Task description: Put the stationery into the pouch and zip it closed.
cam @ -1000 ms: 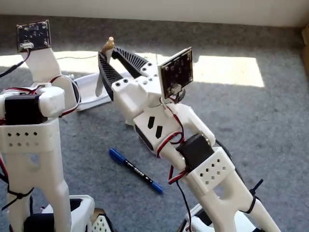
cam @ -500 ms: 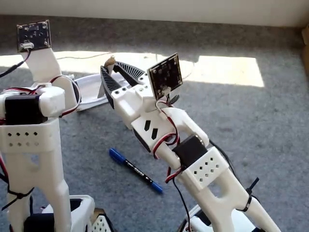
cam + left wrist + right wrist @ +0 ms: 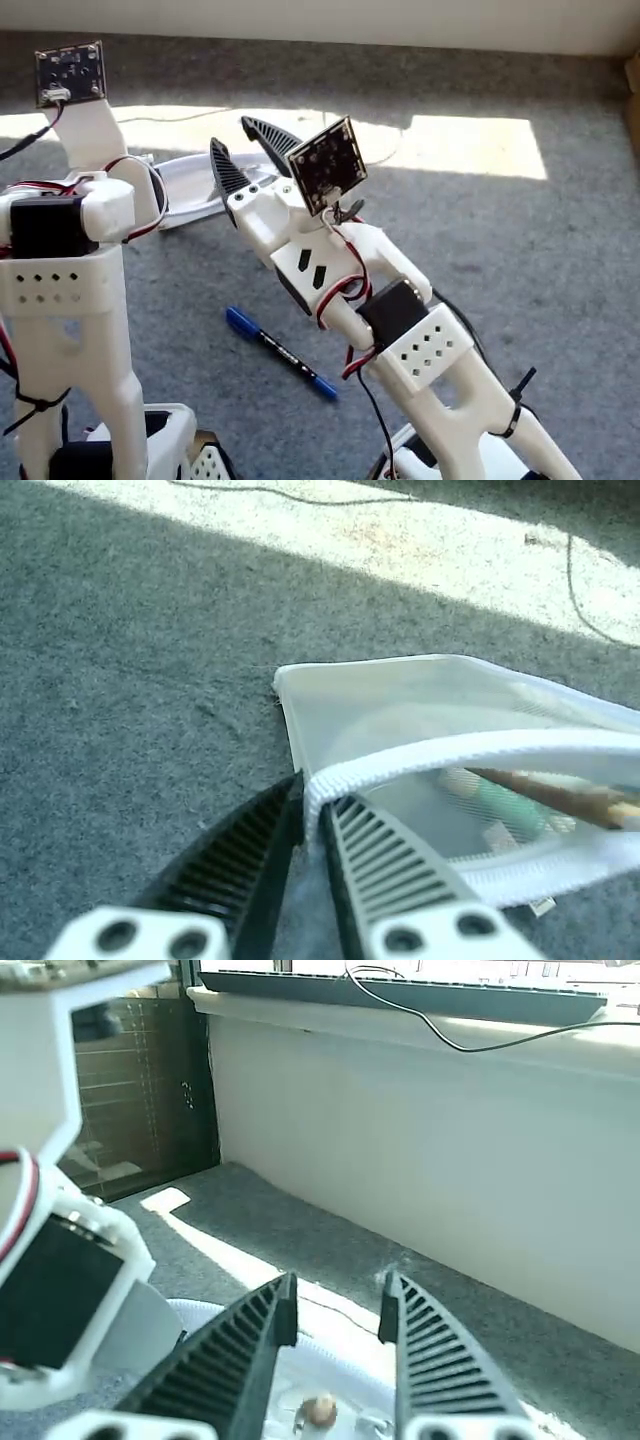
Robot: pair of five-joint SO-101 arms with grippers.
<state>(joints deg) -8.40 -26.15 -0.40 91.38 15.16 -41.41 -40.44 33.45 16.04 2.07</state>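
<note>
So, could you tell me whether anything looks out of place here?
Yes: the blue pen lies loose on the carpet, outside the pouch, which already holds a pencil and gapes unzipped.

Beyond the left jaws, the pouch runs off the picture's edge. Through its mesh a green thing and a brown stick show blurred, and the stick is cut off too. From above, the left arm and the right jaws hide most of the pouch. A brown tip between the right jaws is too small to identify.
</note>
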